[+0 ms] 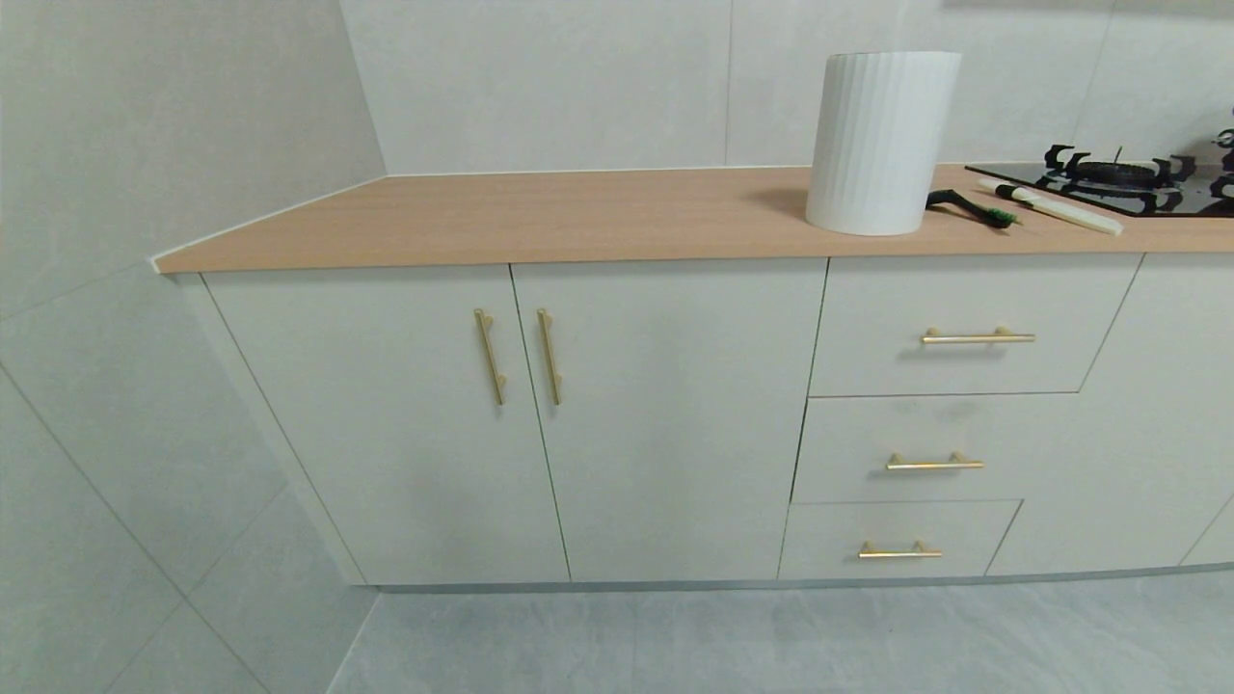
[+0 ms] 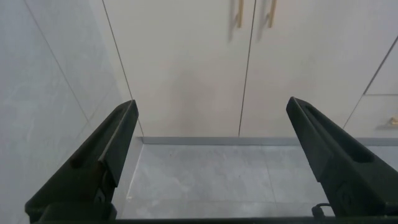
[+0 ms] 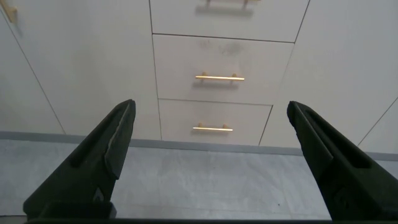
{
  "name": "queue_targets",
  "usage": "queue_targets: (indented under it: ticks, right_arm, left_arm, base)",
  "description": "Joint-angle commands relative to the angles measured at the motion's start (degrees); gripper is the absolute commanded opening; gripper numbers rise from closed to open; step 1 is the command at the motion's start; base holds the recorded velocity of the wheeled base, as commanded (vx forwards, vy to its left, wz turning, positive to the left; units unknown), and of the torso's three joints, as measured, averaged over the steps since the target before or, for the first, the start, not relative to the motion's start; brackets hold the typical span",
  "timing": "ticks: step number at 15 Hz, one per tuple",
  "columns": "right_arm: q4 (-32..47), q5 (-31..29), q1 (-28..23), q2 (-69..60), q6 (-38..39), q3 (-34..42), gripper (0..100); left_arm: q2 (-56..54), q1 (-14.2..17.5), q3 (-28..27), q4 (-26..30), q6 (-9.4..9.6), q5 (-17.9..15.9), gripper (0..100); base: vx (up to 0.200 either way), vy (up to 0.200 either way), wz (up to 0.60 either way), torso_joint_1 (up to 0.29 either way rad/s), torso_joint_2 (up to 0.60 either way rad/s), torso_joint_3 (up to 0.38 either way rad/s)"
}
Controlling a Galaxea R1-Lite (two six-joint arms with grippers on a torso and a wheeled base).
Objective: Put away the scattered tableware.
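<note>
Two black fingers (image 2: 99,162) of the left gripper (image 2: 211,102) stand spread wide, released. Straight ahead of it is a pair of cream cabinet doors (image 2: 186,68) with upright brass bar handles (image 2: 254,12), and the grey tiled floor (image 2: 211,180) lies below it. The right gripper (image 3: 211,103) is likewise spread wide and released. It faces a stack of cream drawers with level brass handles, with the middle drawer (image 3: 221,56) and the bottom drawer (image 3: 214,115) directly before it.

The scattered tableware sits higher than both grippers and well apart from them, on the light-brown wooden countertop (image 1: 530,217) over that drawer stack. It is a black-handled utensil with a green end (image 1: 969,207) and a long cream-coloured knife-like piece (image 1: 1056,207), just beside each other. They lie between a tall white ribbed cylindrical container (image 1: 882,145) and a black gas hob (image 1: 1118,183) — the utensil's handle end is hidden behind the container.
</note>
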Motion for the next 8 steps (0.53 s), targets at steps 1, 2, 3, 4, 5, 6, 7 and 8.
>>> queue_targets:
  ticks: [1, 2, 3, 4, 5, 6, 7, 8]
  right_arm:
    - [0.0, 0.0, 0.0, 0.1, 0.0, 0.0, 100]
    - [0.0, 0.0, 0.0, 0.1, 0.0, 0.0, 100]
    - [0.0, 0.0, 0.0, 0.1, 0.0, 0.0, 100]
    - [0.0, 0.0, 0.0, 0.1, 0.0, 0.0, 100]
    - [0.0, 0.0, 0.0, 0.1, 0.0, 0.0, 100]
    - [0.0, -0.1, 0.0, 0.1, 0.0, 0.0, 100]
    - [0.0, -0.1, 0.0, 0.1, 0.0, 0.0, 100]
    - [0.0, 0.0, 0.0, 0.1, 0.0, 0.0, 100]
  left_arm:
    - [0.0, 0.0, 0.0, 0.0, -0.01, 0.0, 100]
    - [0.0, 0.0, 0.0, 0.0, -0.01, 0.0, 100]
    - [0.0, 0.0, 0.0, 0.0, -0.1, 0.0, 100]
    - [0.0, 0.0, 0.0, 0.0, -0.1, 0.0, 100]
    - [0.0, 0.0, 0.0, 0.0, -0.18, 0.0, 100]
    - [0.0, 0.0, 0.0, 0.0, -0.18, 0.0, 100]
    - [0.0, 0.0, 0.0, 0.0, -0.18, 0.0, 100]
    - [0.0, 0.0, 0.0, 0.0, -0.18, 0.0, 100]
  base:
    - [0.0, -0.2, 0.0, 0.002, 0.0, 0.002]
    - [0.0, -0.2, 0.0, 0.002, 0.0, -0.002]
    - [0.0, -0.2, 0.0, 0.007, 0.0, -0.002]
    - [0.0, -0.2, 0.0, 0.002, 0.0, -0.002]
    - [0.0, -0.2, 0.0, 0.002, 0.0, -0.002]
    - [0.0, -0.2, 0.0, -0.007, 0.0, 0.007]
    - [0.0, -0.2, 0.0, 0.007, 0.0, 0.007]
    - [0.0, -0.2, 0.0, 0.007, 0.0, 0.002]
